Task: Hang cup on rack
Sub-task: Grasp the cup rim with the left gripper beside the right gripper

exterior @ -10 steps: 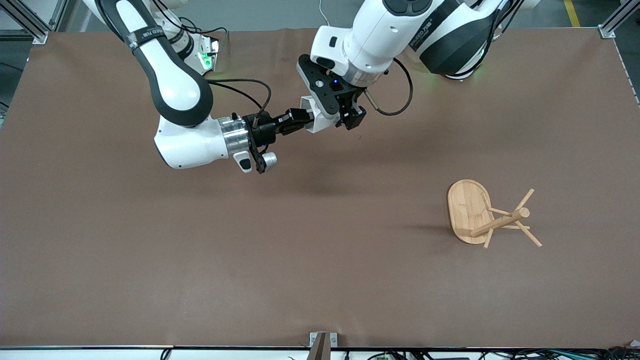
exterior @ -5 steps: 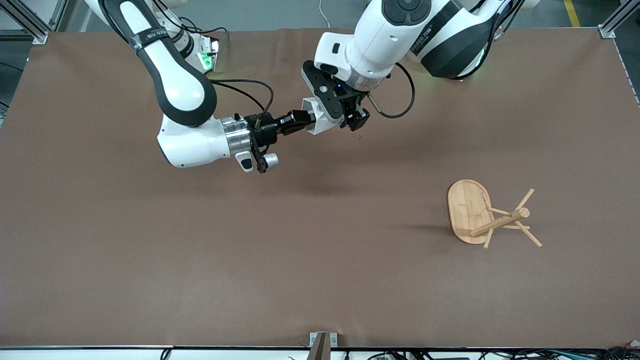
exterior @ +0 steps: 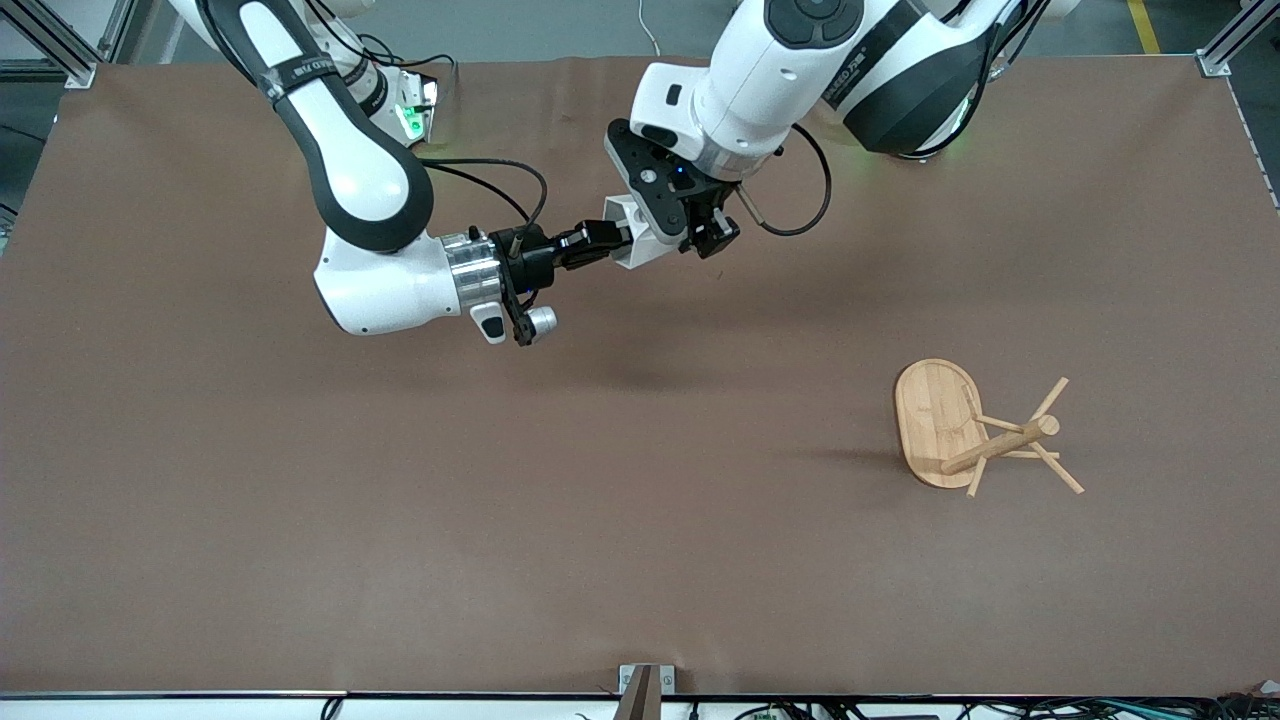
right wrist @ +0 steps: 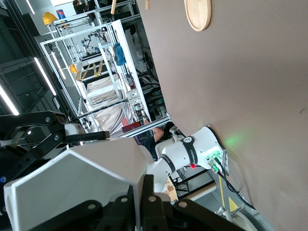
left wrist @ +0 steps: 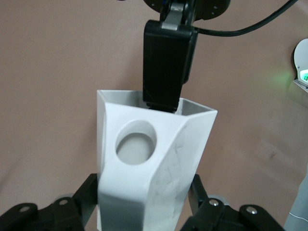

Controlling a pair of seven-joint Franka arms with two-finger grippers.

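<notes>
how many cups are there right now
1: the cup is held in the air over the table, between the left hand and the right hand. None hangs on the rack.

On my white-and-black left arm [exterior: 880, 70], near the top of the frame right of centre, a strip of print runs along the black collar; I cannot read it. My right arm's black band [exterior: 293, 68], upper left, carries small lettering, also illegible.

Bright, even overhead light; soft shadows, sharp focus, no glare
</notes>
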